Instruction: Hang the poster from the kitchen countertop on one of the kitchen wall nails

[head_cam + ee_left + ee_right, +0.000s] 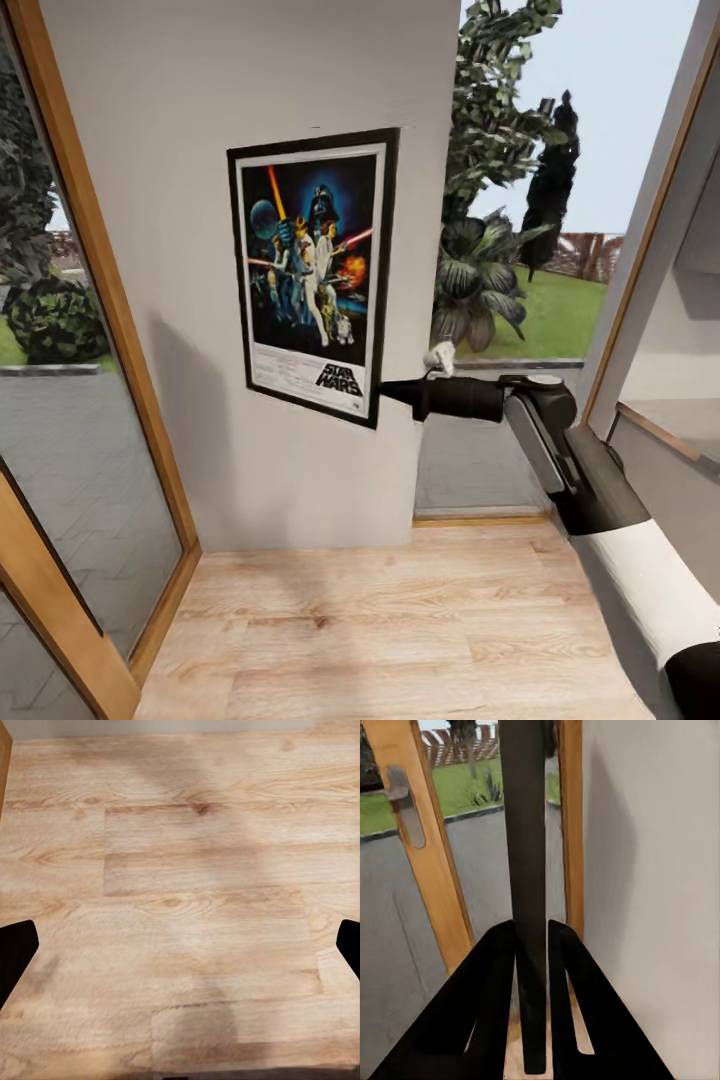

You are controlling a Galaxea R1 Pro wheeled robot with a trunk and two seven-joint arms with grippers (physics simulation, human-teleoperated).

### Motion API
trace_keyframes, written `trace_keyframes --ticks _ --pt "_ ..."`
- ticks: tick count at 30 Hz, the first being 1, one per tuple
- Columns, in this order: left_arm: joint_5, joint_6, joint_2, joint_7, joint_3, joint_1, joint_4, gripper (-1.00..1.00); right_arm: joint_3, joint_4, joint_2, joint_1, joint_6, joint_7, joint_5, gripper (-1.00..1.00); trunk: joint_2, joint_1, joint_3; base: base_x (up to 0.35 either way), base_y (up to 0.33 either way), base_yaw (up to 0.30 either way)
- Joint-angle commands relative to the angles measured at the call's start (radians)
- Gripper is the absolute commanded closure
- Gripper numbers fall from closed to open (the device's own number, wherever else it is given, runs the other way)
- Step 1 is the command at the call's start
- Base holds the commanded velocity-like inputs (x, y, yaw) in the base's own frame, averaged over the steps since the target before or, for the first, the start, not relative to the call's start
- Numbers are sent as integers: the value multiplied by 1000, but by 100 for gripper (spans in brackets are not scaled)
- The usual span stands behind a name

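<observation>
The framed Star Wars poster (312, 270) stands upright, held at an angle in front of the light-grey wall (180, 120). My right gripper (385, 392) reaches in from the right and is shut on the poster's lower right edge. In the right wrist view the black frame edge (525, 870) runs between the two dark fingers (495, 975), which pinch it. Any wall nail is hidden behind the poster. The kitchen countertop is out of view. My left gripper (180, 952) points down at the wood floor, its fingertips (15, 956) far apart and open with nothing between them.
A wood-framed glass door (90, 300) stands left of the wall, its handle (405, 806) seen from the right wrist. Another glazed opening onto the garden (520, 260) lies right of the wall. Light wood floor (400, 620) stretches in front.
</observation>
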Motion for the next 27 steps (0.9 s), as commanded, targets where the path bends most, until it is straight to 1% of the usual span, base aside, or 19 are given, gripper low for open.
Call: trace_keyframes --ticks 1,3,4,5,8,10,15,17,18,20,24,27 --pt "0 -1 0 -7 4 0 -1 -100 1 12 0 -25 13 2 -23 100 -1 0 0 0 0 0" --pt "0 -1 0 -7 4 0 -1 -100 0 35 0 -52 17 6 -34 100 -1 0 0 0 0 0" --pt "0 -1 0 -7 4 0 -1 -100 0 119 1 -118 22 70 -48 100 -1 0 0 0 0 0" --pt "0 -1 0 -7 4 0 -1 -100 0 163 1 -144 22 117 -50 100 -1 0 0 0 0 0" --pt "0 -1 0 -7 4 0 -1 -100 0 236 1 -192 21 187 -51 100 -1 0 0 0 0 0" --pt "0 -1 0 -7 4 0 -1 -100 0 269 1 -216 21 212 -52 100 -1 0 0 0 0 0" --pt "0 -1 0 -7 4 0 -2 -100 2 297 2 -255 22 240 -53 100 -1 0 0 0 0 0" --pt "0 -2 0 -7 4 0 -2 -100 3 301 6 -266 22 264 -52 100 -1 0 0 0 0 0" --pt "0 -2 0 -7 4 0 -2 -100 6 301 12 -272 23 291 -50 100 -1 0 0 0 0 0" --pt "0 -2 0 -7 4 0 -2 -100 7 299 13 -273 23 296 -49 100 -1 0 0 0 0 0" --pt "0 -2 0 -7 4 0 -2 -100 11 297 13 -273 21 341 -47 100 -1 0 0 0 0 0" --pt "0 -3 0 -7 4 0 -2 -100 16 299 12 -273 20 353 -46 100 -1 0 0 0 0 0"
